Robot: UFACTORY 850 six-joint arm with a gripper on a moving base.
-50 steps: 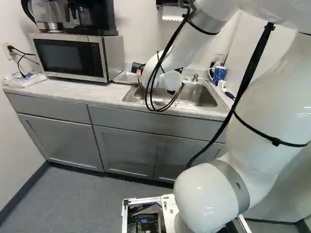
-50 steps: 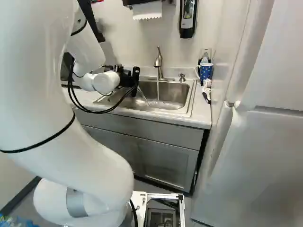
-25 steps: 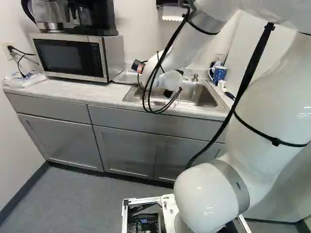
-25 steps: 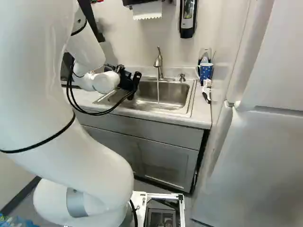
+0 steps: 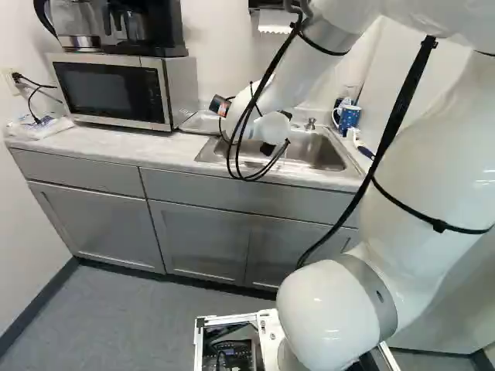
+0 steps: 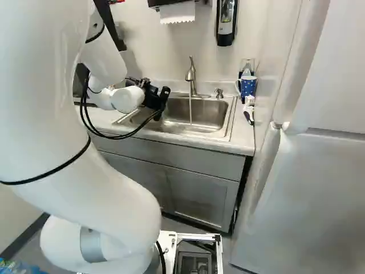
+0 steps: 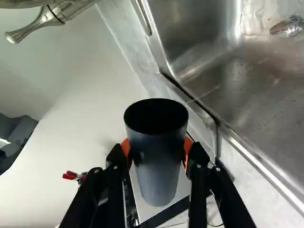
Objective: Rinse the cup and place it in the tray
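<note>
Wrist view: cup point(image 7: 158, 171) grasped by end effector point(image 7: 156, 149), long axis crosswise to reach. Right base view: running water point(image 6: 190, 112) at centre, rightward of end effector; levelling turn likely before placing.

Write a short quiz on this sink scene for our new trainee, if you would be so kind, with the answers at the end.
1. Multiple choice: What does the black end effector with orange pads hold?
A) a white ceramic plate
B) a dark, open-topped, tapering cup
C) a yellow sponge

2. True or false: Water runs from the curved, brushed-metal faucet into the rectangular stainless-steel sink.

3. Fill in the blank: The black coffee maker stands on top of the boxy, silver-and-black ____.

Key: 1. B; 2. true; 3. microwave
</note>
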